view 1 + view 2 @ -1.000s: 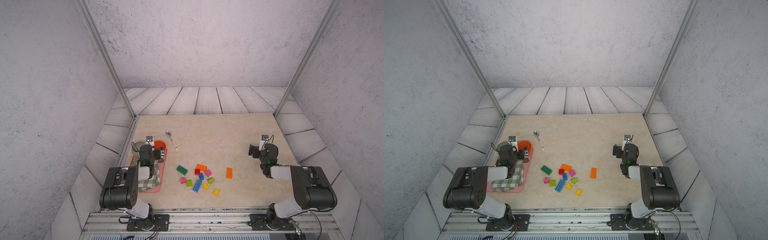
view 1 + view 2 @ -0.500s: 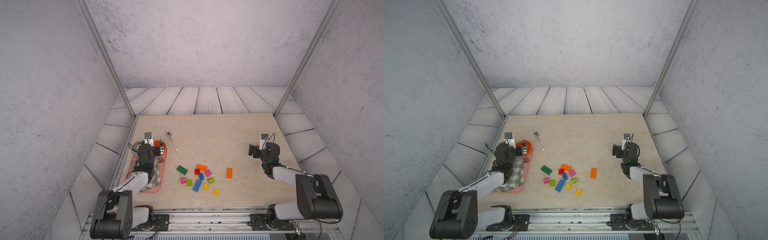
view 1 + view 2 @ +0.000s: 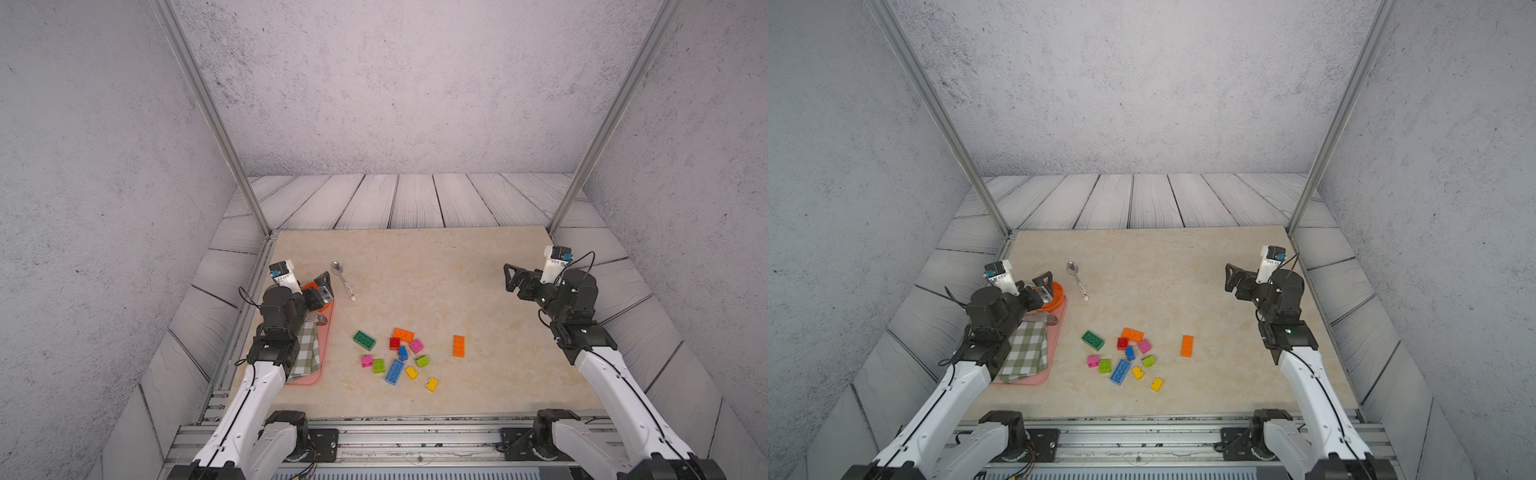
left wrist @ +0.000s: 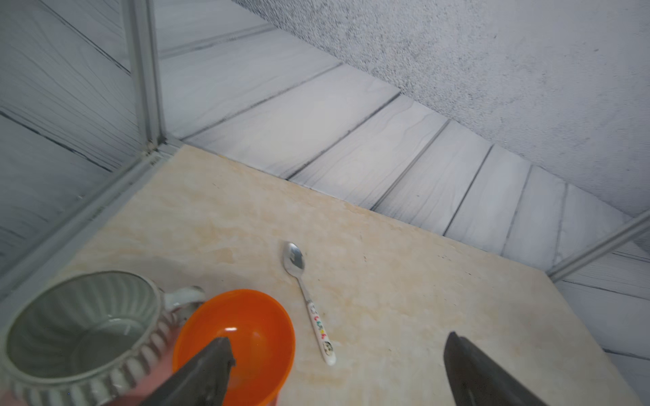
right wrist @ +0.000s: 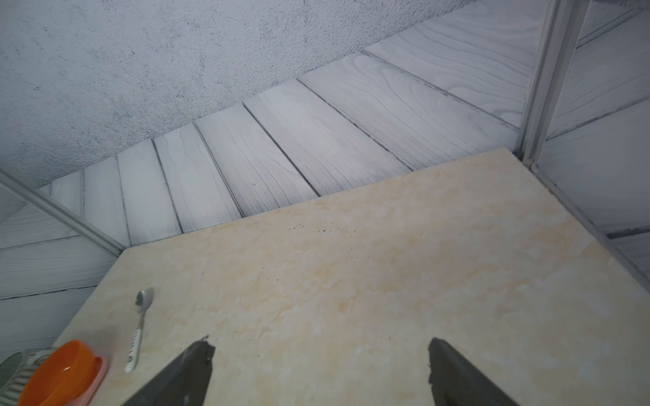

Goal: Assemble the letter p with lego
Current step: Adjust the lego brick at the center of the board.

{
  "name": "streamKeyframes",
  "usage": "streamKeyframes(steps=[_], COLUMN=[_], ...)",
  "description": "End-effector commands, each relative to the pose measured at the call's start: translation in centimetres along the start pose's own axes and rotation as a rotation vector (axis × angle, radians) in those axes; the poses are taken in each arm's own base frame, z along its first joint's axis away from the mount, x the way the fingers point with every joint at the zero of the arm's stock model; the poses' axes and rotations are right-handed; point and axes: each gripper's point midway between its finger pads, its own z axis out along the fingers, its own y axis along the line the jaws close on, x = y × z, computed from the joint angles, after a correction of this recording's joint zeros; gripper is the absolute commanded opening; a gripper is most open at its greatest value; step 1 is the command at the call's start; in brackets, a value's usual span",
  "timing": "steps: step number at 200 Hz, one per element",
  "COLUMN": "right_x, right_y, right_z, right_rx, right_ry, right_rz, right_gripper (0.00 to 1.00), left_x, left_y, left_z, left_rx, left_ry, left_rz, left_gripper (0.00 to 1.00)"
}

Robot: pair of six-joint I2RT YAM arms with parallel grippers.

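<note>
I read the left end effector [image 4: 337,341], nine o'clock by the orange bowl [image 4: 246,316], and the right end effector [image 5: 320,342], three o'clock, both spread wide, holding nothing. The lego [image 3: 402,353] lies scattered on the counter [image 3: 415,270] toward six o'clock.

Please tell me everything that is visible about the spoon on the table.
The spoon has a shiny metal bowl and neck and a white handle bearing small coloured prints. It lies flat on the beige table, bowl facing up and toward the back wall. It is beside the orange bowl, apart from it. Only the table touches it.
</note>
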Motion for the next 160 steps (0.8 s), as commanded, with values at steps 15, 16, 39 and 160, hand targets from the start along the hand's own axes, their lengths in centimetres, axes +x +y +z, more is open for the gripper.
streamKeyframes(steps=[15, 16, 39, 160], right_x=[4.5, 4.6, 6.8, 13.8], right_y=[1.1, 1.1, -1.2, 1.2], right_z=[-4.2, -4.3, -5.0, 0.5], right_rx=[-0.031, -0.030, 0.080, -0.178], right_ry=[0.173, 0.174, 0.191, 0.419], right_rz=[0.090, 0.089, 0.126, 0.225], right_gripper=[0.99, 0.99, 0.99, 1.00], left_x=[3.3, 3.3, 4.5, 15.5], left_y=[-5.2, -5.3, -5.4, -9.5], left_z=[-2.5, -2.5, -2.8, 1.1], left_rx=[0.278, 0.283, 0.339, 0.294], left_ry=[0.194, 0.193, 0.175, 0.481], left_rz=[-0.105, -0.105, -0.175, -0.195], left_gripper=[0.98, 0.98, 0.98, 0.98])
